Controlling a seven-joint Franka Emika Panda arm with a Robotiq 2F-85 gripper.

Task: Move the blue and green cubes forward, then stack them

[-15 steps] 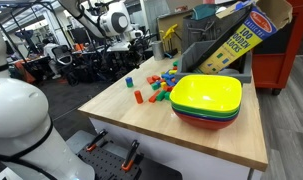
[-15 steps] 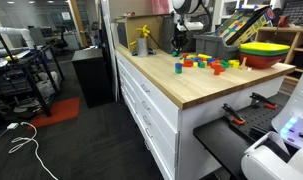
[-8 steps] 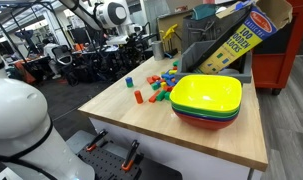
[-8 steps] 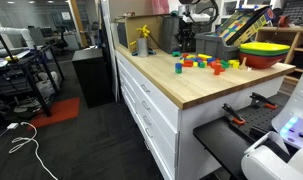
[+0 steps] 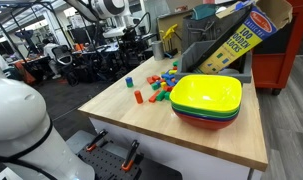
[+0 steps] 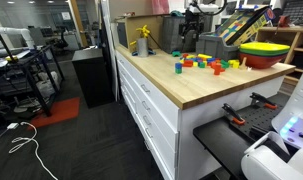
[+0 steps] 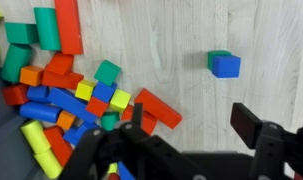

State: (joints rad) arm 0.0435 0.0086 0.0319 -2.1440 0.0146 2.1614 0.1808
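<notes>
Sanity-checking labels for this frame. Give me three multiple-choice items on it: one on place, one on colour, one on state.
1. Where is the blue cube?
A. on the floor
B. on the green cube, apart from the block pile
C. buried in that pile

2. What colour is the top bowl of the nested bowls?
A. yellow
B. white
C. black

3. How does the gripper stand?
A. shut on the green cube
B. shut on nothing
C. open, holding nothing

Answers:
1 B: the wrist view shows the blue cube sitting on the green one, with bare table between them and the pile.
2 A: in both exterior views the uppermost bowl is yellow.
3 C: in the wrist view the jaws stand wide apart with only table between them.
</notes>
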